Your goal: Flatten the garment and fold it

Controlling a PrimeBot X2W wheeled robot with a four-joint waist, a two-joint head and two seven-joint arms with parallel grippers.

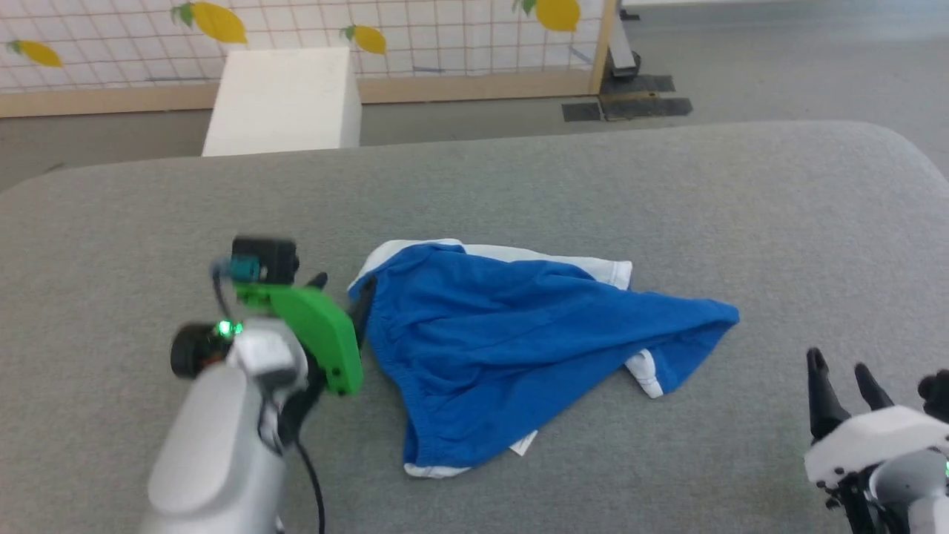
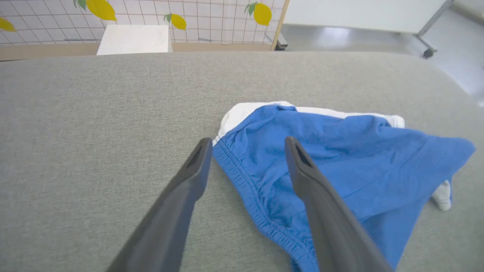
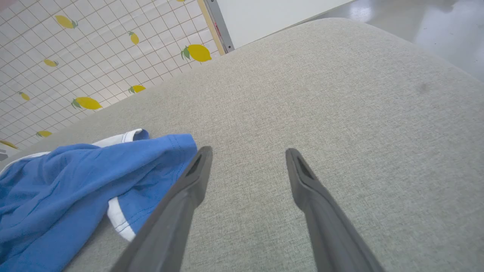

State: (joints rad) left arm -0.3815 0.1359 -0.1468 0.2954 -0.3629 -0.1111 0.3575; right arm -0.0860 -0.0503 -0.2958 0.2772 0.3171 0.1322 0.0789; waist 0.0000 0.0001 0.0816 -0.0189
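**A:** Where are the shorts?

**B:** In the middle of the counter, crumpled. The elastic waistband runs down the left side, with white lining turned out at the far left corner. One leg tapers to a tip on the right. A white stripe peeks out from under it on the near side.

**A:** And the left fingers?

**B:** They are spread wide and straddle the far end of the waistband. One finger is over bare counter just left of the cloth, the other over the blue. Nothing is pinched. The tips are well above the fabric.

**A:** The right fingers?

**B:** Also wide apart and empty, over bare counter just right of the leg tip. One finger is beside the hem.

**A:** So which step is this?

**B:** I'd judge it's the first grasp for flattening. Nothing is spread out or folded yet.

**A:** How do you do it well?

**B:** Come down so the waistband edge sits between the left fingers, and close on the band itself. Thin cloth alone would likely slip or bunch. The right fingers should take the hem at the leg tip. Then both pull apart, left and right, low over the counter, so the creases run out. Lifting high would probably let the soft cloth sag and twist. Make sure the tucked-under stripe comes free before any fold.
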